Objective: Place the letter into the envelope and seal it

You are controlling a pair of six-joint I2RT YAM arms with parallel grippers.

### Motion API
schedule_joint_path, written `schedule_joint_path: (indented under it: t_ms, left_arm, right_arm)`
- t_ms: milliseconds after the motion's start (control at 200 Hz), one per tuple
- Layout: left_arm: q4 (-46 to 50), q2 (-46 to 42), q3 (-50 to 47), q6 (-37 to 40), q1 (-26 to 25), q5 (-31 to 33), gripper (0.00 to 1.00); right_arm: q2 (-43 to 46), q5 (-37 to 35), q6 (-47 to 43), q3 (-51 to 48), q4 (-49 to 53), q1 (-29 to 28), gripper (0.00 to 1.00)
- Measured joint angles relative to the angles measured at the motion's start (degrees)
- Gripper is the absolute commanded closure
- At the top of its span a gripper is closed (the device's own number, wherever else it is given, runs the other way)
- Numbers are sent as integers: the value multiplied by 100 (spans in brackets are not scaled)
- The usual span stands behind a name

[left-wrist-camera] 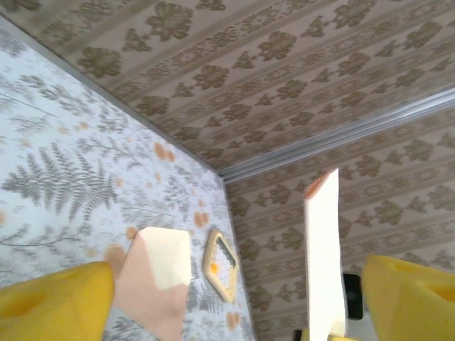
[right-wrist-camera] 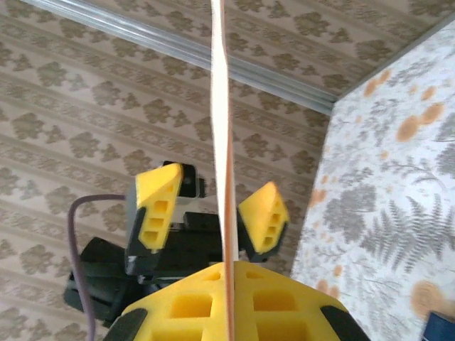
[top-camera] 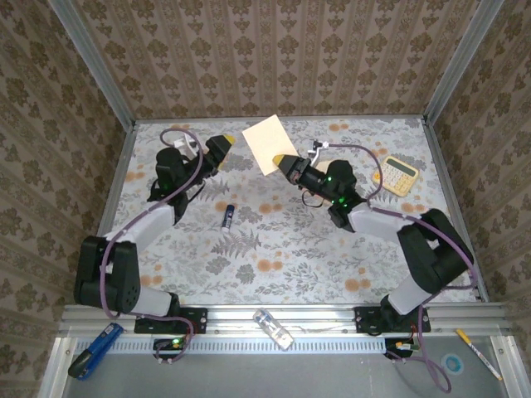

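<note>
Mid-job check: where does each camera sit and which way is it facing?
Top: above and behind the bases, looking down at the table; both arms show.
Left wrist: on the left arm, facing the far right corner, past the envelope and calculator; its open fingers frame the bottom.
Right wrist: on the right arm, facing the left gripper; its pads grip the letter edge-on.
Shared: both wrist views see the letter.

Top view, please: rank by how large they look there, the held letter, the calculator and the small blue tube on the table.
1. letter, largest; the right pincer holds it off the table, nearer the camera, which may enlarge it.
2. calculator.
3. blue tube, clearly smallest.
</note>
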State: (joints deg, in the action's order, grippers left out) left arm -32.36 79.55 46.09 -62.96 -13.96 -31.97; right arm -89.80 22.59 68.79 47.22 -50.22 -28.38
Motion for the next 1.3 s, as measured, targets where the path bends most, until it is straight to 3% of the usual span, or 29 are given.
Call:
schedule_joint_path:
  t_ms: [285, 560, 760, 1300]
  left_arm:
    - [3049, -570, 1617, 2441, 376, -92, 3]
    - [4835, -555, 2343, 3952, 74, -614, 4]
    - [5405, -448, 2398, 4402, -337, -835, 4]
    - [5471, 264, 2391, 4487, -721, -1346, 4]
  right_arm:
    - [809, 800, -1482, 850, 3331, 688, 100]
    - [970, 1139, -2636, 1235, 5521, 866, 100]
    - [999, 1368, -2953, 1285, 5923, 892, 100]
    - [925, 2199, -3110, 1285, 5659, 907, 100]
